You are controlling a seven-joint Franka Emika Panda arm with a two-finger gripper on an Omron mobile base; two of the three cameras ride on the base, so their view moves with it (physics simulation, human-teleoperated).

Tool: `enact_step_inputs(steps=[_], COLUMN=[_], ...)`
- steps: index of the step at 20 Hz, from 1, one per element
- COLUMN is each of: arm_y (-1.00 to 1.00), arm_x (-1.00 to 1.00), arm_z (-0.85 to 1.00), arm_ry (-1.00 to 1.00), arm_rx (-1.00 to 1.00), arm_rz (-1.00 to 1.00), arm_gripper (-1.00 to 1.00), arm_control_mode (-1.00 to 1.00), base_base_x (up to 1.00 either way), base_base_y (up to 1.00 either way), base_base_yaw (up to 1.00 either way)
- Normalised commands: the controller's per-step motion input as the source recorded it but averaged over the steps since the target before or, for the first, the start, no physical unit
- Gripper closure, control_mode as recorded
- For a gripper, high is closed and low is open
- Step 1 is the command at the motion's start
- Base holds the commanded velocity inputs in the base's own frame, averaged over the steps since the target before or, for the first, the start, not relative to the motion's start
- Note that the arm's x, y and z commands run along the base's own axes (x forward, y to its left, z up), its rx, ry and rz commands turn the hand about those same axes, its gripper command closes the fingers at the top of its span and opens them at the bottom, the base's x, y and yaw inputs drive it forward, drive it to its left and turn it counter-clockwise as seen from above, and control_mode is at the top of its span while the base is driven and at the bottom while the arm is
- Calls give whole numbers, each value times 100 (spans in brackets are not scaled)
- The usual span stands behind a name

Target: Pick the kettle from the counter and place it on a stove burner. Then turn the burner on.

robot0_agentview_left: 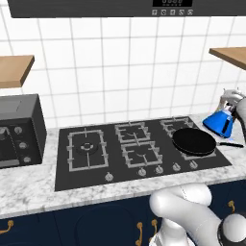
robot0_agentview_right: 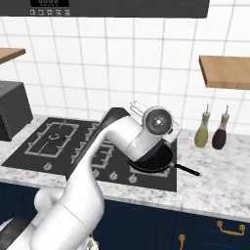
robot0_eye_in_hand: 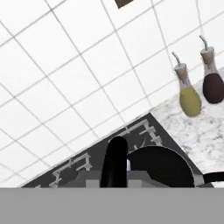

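The blue kettle hangs slightly tilted at the stove's back right corner, just behind the black frying pan. My gripper is above it, shut on its black arched handle, which rises between the fingers in the hand view. In the right base view my own arm hides the kettle. The black glass stove lies in the marbled counter. Its widest burner is at the far left, bare, also seen as the big grate. Silver knobs line the stove's front edge.
The frying pan covers the right front burner, handle pointing right. Two oil bottles stand on the counter right of the stove. A dark oven box sits left of the stove. Wooden shelves hang on the tiled wall.
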Motion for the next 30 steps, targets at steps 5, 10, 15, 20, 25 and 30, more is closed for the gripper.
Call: enact_step_inputs(steps=[5, 10, 15, 20, 25, 30], arm_y=[100, 100, 100, 100, 100, 100], arm_x=[0, 0, 24, 36, 38, 22], arm_z=[37, 20, 0, -4, -17, -37], arm_ry=[6, 13, 30, 11, 0, 0], arm_rx=[-23, -27, -28, -13, -6, 0], arm_rz=[0, 0, 0, -2, -6, -5], arm_gripper=[100, 100, 100, 100, 100, 100], arm_control_mode=[-100, -100, -100, -100, -100, -100], base_base_x=[0, 0, 0, 0, 0, 0], base_base_y=[0, 0, 0, 0, 0, 0], base_base_yaw=[0, 0, 0, 0, 0, 0])
